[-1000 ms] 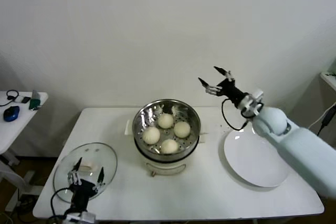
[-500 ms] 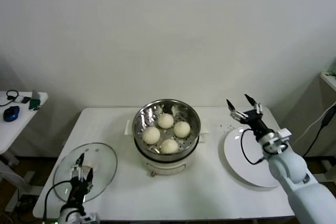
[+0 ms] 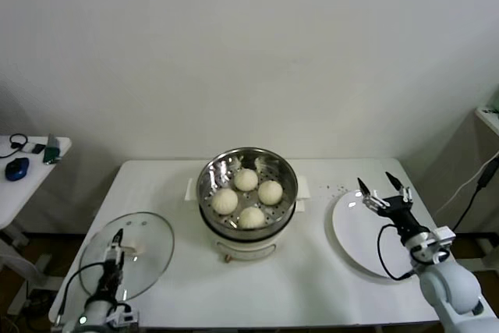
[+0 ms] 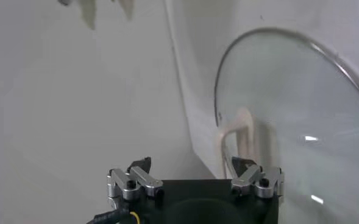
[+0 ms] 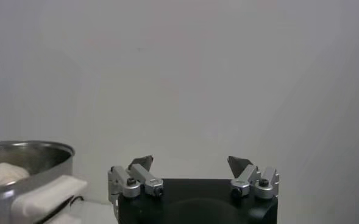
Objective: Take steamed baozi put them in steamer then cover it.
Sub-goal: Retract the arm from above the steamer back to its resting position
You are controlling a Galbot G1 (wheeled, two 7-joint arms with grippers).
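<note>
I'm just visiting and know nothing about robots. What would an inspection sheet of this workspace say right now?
Surface: white table, a few dark specks near the plate.
Job's things: four steamed baozi sit inside the steamer; the glass lid lies on the table to its left, so the pot is uncovered.
Clutter: bare white plate on the right.
Grippers: left gripper open by the lid's handle, holding nothing; right gripper open above the plate, holding nothing.
Cables: black cable on each wrist.
Surroundings: plain wall; side table with small items at far left.

A plain white wall (image 3: pixel 249 44) rises behind the white table (image 3: pixel 312 286), with a small side table (image 3: pixel 23 185) at left.
</note>
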